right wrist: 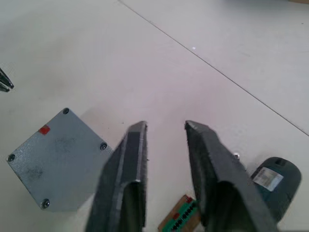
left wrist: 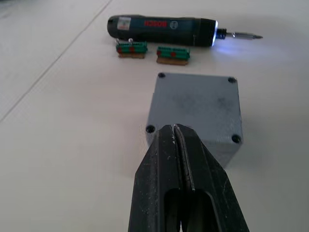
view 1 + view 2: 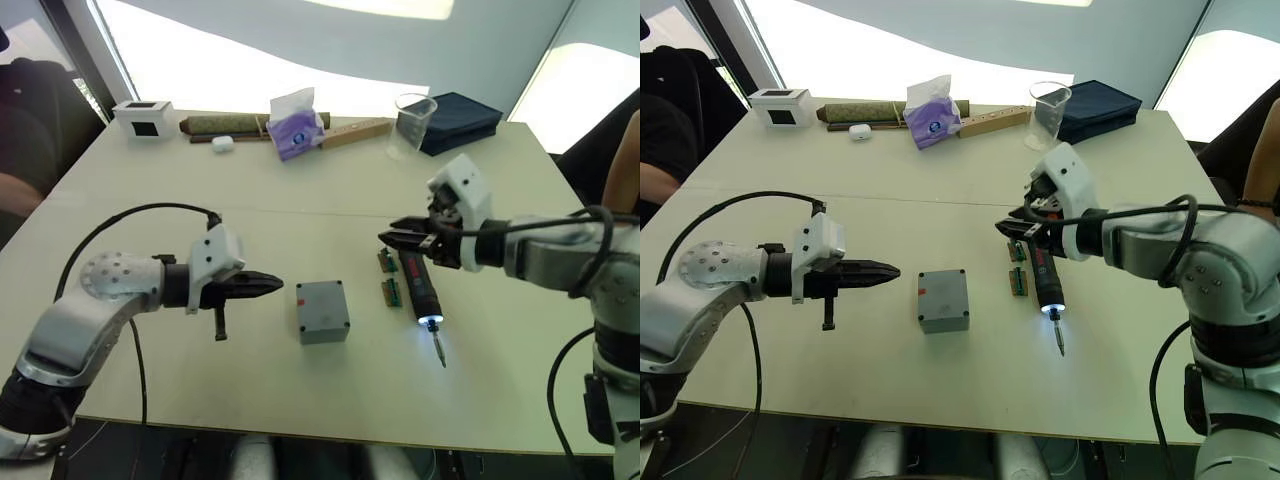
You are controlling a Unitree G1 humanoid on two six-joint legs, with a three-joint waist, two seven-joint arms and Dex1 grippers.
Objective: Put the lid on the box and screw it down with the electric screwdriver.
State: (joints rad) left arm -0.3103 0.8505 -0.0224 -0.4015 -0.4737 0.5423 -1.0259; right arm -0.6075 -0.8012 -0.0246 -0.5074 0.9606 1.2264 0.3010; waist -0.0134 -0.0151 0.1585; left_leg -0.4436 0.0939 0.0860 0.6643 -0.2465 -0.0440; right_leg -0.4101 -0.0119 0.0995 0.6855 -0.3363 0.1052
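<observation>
The grey box [image 3: 325, 329] stands mid-table with the lid [image 3: 320, 297] lying flat on top, a red mark near one corner and dark screw heads at the corners [image 2: 161, 75]. To its right the black electric screwdriver [image 3: 418, 289] lies on the table, its tip light glowing and its bit toward the front edge. My left gripper [image 3: 276, 284] is shut on nothing and points at the box from just to its left. Above the screwdriver's rear end hovers my right gripper [image 3: 386, 238], open, nothing between its fingers [image 1: 133, 159].
Two small green circuit boards [image 3: 388, 277] lie between box and screwdriver. Along the far edge are a white box with a black window [image 3: 143, 117], a rolled mat [image 3: 225, 124], a tissue pack [image 3: 295, 125], a clear cup [image 3: 413, 120] and a dark case [image 3: 460, 120]. People sit at both sides.
</observation>
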